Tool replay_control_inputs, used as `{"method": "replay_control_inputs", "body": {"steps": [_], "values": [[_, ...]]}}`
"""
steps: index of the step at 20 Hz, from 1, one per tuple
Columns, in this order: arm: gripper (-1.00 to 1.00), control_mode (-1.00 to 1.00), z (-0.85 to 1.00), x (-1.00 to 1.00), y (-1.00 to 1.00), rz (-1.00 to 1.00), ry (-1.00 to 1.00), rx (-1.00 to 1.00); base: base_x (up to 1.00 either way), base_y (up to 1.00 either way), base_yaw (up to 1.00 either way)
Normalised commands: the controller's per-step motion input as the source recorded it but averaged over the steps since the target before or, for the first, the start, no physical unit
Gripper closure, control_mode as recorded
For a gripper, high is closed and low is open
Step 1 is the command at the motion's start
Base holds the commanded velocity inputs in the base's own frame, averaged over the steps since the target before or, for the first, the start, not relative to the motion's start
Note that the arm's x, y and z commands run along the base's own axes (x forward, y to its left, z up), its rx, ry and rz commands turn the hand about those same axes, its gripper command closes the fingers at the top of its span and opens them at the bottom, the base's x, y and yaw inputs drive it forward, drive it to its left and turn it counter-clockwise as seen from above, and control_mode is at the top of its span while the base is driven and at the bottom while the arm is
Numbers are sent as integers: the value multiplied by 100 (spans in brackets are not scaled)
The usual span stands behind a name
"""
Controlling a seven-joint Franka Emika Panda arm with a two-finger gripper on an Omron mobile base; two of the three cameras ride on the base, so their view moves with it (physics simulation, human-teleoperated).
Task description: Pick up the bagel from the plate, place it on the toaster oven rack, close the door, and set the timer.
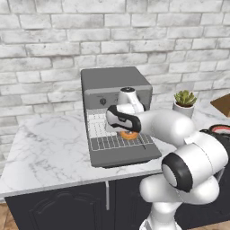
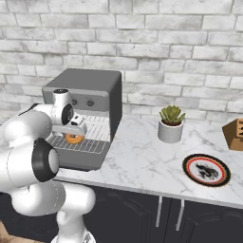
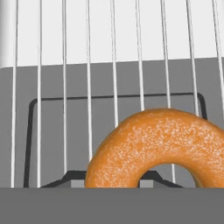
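Toaster oven [image 1: 116, 81] at the far side of the marble counter [image 1: 49, 148], against the brick wall, door [image 1: 126, 155] dropped open and lying flat toward the near edge. Toaster oven rack [image 1: 108, 134] drawn out over the door — thin pale wires running near to far in the hand view [image 3: 89, 65], with the door's dark window frame visible beneath them.

Bagel [image 1: 129, 134] just under the gripper [image 1: 128, 131], above the near right part of the rack; same spot in the right base view [image 2: 74, 138], below the hand. Seen large and orange-brown in the hand view [image 3: 162, 148], centre hole at the bottom edge, rack wires passing behind it. Fingertips hidden, so cannot tell whether the gripper is clamped on the bagel or parted from it; cannot tell either whether the bagel touches the wires.

Plate [image 2: 206, 169] bare, well to the right on the counter — potted succulent [image 2: 171, 123] between it and the oven. Wooden block [image 2: 235, 134] at the far right edge.
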Motion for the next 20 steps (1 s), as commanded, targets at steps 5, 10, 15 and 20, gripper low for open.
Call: {"method": "replay_control_inputs", "body": {"steps": [5,10,15,20], "values": [[100,-100,-9,17,0,0,-3,0,0,0,0],[100,-100,-12,10,2,0,-5,0,0,0,0],[-100,-100,-7,13,8,0,-4,0,0,0,0],[-100,-100,0,4,0,0,-6,0,0,0,0]]}}
